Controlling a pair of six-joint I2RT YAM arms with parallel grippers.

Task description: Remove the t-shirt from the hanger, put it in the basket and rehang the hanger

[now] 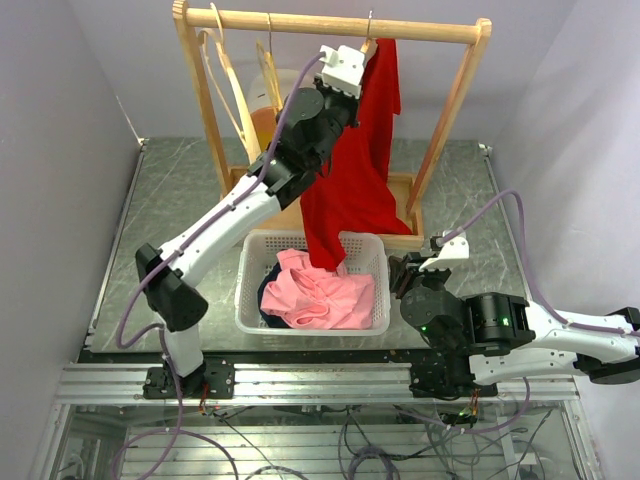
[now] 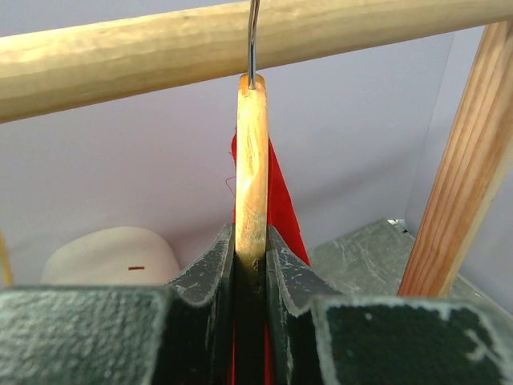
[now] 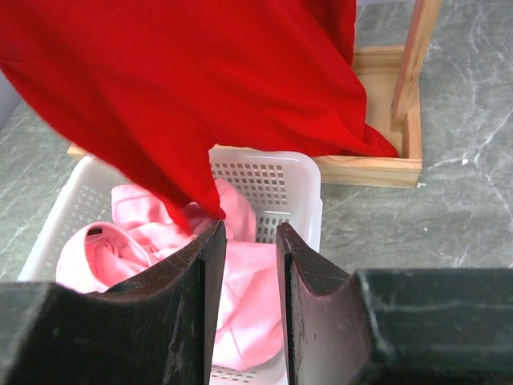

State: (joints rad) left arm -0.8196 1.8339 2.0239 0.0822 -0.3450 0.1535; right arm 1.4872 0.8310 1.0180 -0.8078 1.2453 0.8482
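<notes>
A red t-shirt point(image 1: 352, 170) hangs from a wooden hanger point(image 2: 252, 160) on the rack's top rail point(image 1: 340, 24). Its hem dips into the white basket point(image 1: 262, 245). My left gripper point(image 1: 362, 52) is shut on the hanger just below its wire hook; in the left wrist view point(image 2: 251, 241) the wood sits between the pads with red cloth behind it. My right gripper point(image 3: 248, 233) is open and empty. It hovers at the basket's right side point(image 1: 400, 270), with the shirt's lowest corner point(image 3: 192, 216) just beyond its left fingertip.
The wooden rack point(image 1: 455, 110) stands at the back on a tray base point(image 1: 405, 235). Empty hangers point(image 1: 235, 90) hang at its left end. Pink clothes point(image 1: 320, 295) and a dark garment point(image 1: 268, 290) fill the basket.
</notes>
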